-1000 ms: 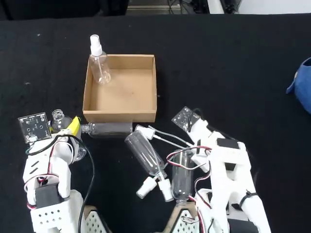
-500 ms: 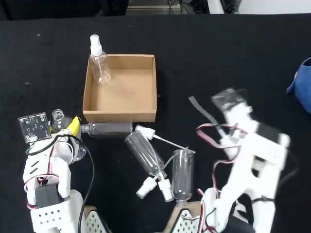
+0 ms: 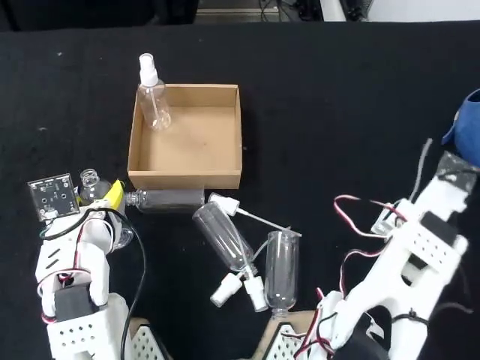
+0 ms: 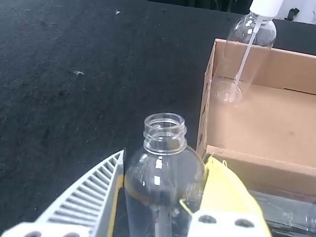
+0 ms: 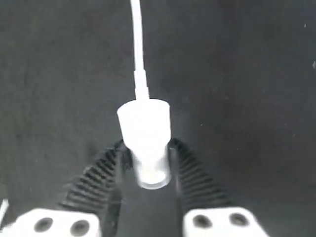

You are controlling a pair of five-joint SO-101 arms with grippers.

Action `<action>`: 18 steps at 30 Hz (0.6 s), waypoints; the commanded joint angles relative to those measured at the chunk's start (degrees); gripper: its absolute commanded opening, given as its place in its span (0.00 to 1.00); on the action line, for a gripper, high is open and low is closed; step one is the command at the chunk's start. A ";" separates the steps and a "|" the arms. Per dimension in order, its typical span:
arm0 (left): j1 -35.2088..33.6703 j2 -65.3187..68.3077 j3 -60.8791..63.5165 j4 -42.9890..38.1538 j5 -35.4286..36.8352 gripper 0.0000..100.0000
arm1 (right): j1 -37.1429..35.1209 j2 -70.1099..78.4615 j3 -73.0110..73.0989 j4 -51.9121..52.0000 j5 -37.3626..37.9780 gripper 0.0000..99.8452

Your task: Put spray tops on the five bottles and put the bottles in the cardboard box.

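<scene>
High view: five bottles. Capped bottle (image 3: 154, 97) stands upright in a far corner of the cardboard box (image 3: 184, 180), open bottle (image 3: 91, 182) just off its near corner, three lying bottles (image 3: 222, 236) before it. Three loose spray tops (image 3: 225, 204) lie alongside. Right arm (image 3: 420, 247) raised, far right. Left wrist view: left gripper (image 4: 165, 170) clamps the open bottle's body. Right wrist view: right gripper (image 5: 146, 163) pinches a fourth spray top (image 5: 145, 131).

A capped bottle (image 3: 153, 101) stands in the far left corner of the cardboard box (image 3: 184, 180) — an open bottle (image 3: 90, 183) left of its near corner, a third bottle (image 3: 165, 199) along its near wall, two more bottles (image 3: 223, 236) before that.
</scene>
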 commanded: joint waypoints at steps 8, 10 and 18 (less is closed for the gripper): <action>0.22 -0.97 0.04 -0.70 0.26 0.03 | 0.18 0.31 -10.15 9.85 14.07 0.29; 0.22 -0.97 0.22 -0.79 0.18 0.03 | 2.55 0.40 -13.41 10.99 26.64 0.27; 0.22 -0.97 0.22 -0.79 0.35 0.03 | 9.67 3.74 -11.82 9.23 82.29 0.27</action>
